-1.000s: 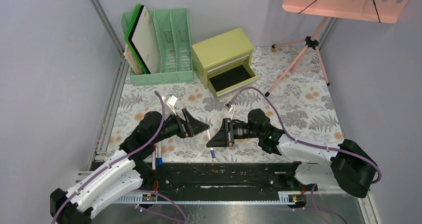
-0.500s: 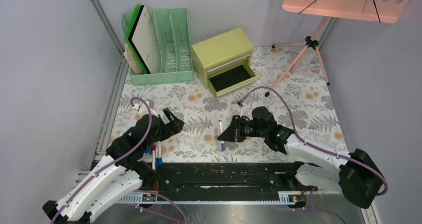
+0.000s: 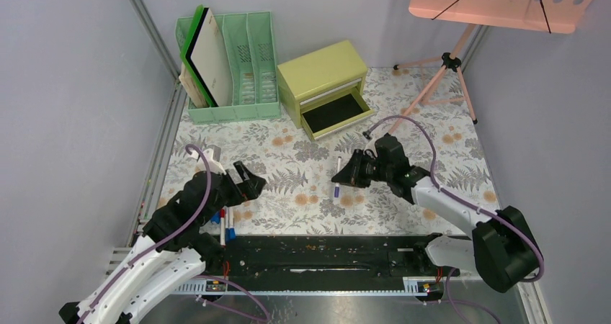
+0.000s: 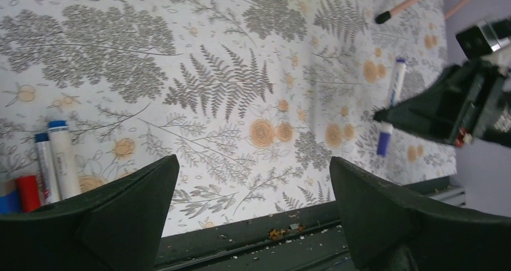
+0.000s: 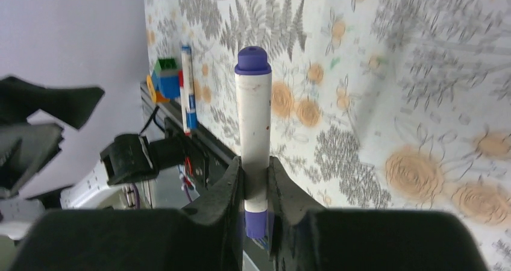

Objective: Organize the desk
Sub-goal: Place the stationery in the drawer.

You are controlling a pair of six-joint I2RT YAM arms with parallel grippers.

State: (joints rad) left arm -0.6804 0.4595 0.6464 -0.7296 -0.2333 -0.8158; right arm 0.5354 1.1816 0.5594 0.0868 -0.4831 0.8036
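**Q:** What is shown, from the largest item down?

**A:** The desk is shown with the drawer chest set toward its far side. The chest's bottom drawer is pulled out. A green file rack is placed just beside the chest, on the left arm's side. A pink stand is planted near the chest on the other side.

**Q:** How are the grippers set?

**A:** The right gripper is held in front of the chest, near the open drawer. Its jaws are pinched on a white marker with purple ends. The left gripper is kept well apart from the chest, toward the near left. Its jaws are spread wide and nothing is held between them.

**Q:** What has been altered within the last second?

**A:** The two grippers had been brought close together, farther from the chest, with the marker between them. The left gripper has since been drawn back. The marker has been carried toward the chest by the right gripper alone.

**Q:** What is implied for the task?

**A:** The marker is judged to be bound for the open drawer, though it is not yet held over it. A group of loose pens is left lying farthest from the chest, by the desk's near edge, close to the left gripper. The tidying is therefore judged far from finished.
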